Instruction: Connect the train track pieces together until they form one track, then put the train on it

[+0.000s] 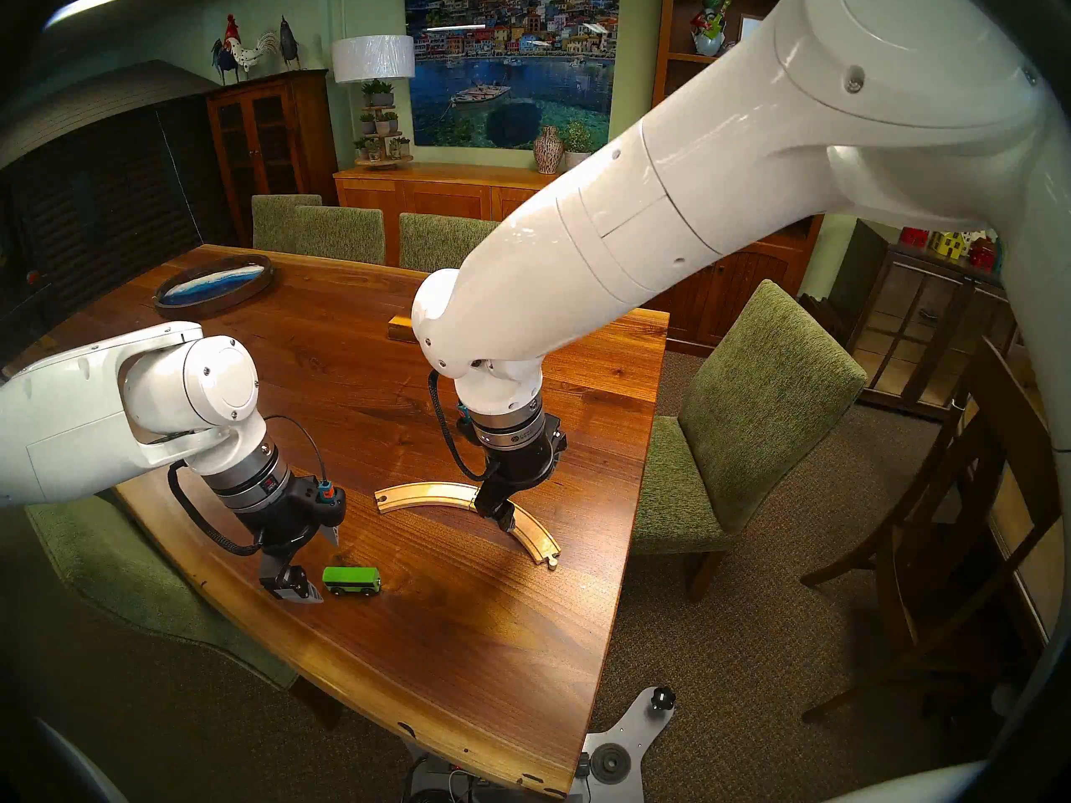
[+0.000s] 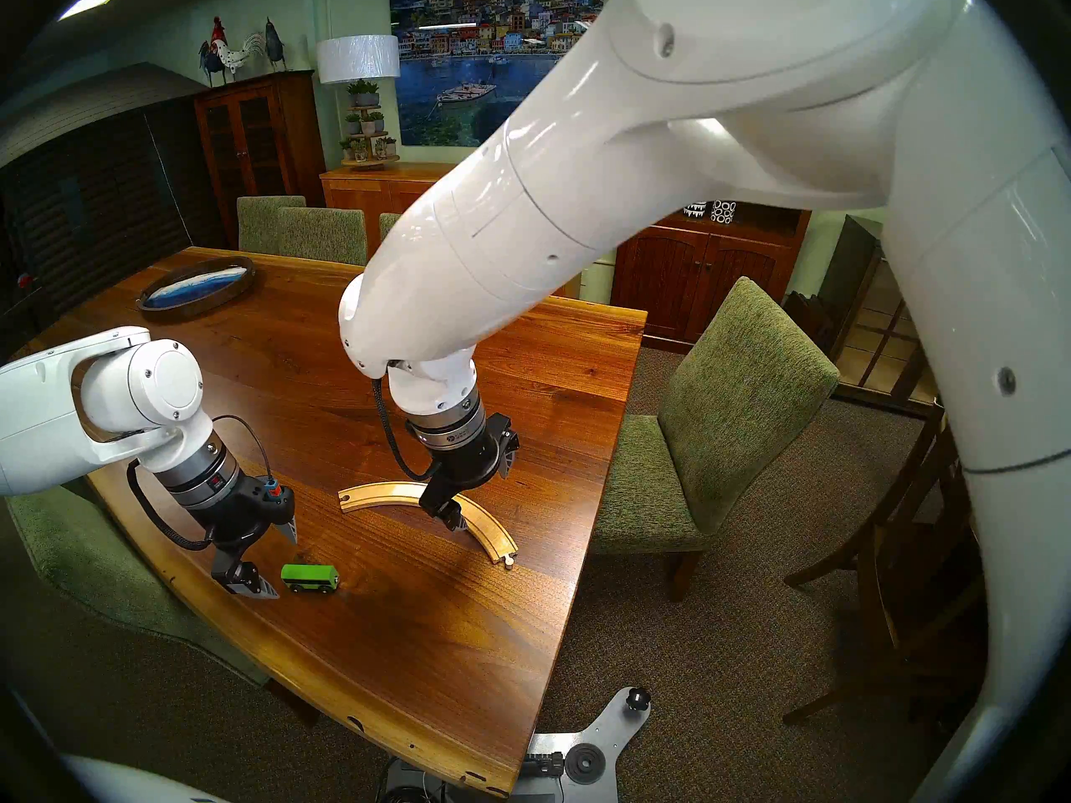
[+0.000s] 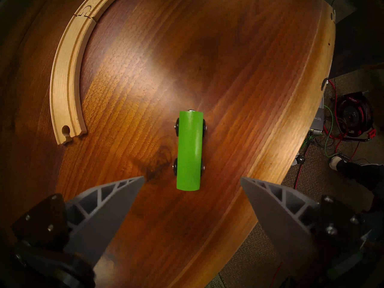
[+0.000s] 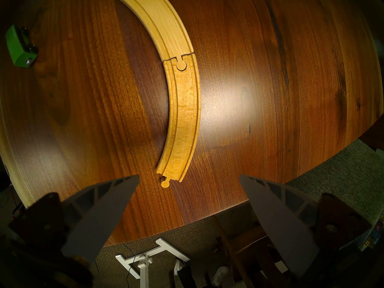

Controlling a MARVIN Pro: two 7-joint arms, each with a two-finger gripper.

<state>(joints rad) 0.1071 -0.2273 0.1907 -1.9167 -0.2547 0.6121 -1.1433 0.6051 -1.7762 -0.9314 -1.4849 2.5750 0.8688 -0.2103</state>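
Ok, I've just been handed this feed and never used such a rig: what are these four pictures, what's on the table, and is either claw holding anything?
You are looking at a two-armed white robot at a wooden table. The two wide pictures come from its head, nearly the same view twice. The other two come from cameras on its wrists, looking down past each claw's grey fingers.

On the table lie two curved wooden track pieces, already plugged together into one track; the joint shows in the right wrist view. A small green train stands on the table beside it, not on the rails.

The left gripper is open and empty, just above the train. The right gripper is open and empty over the track's peg end.
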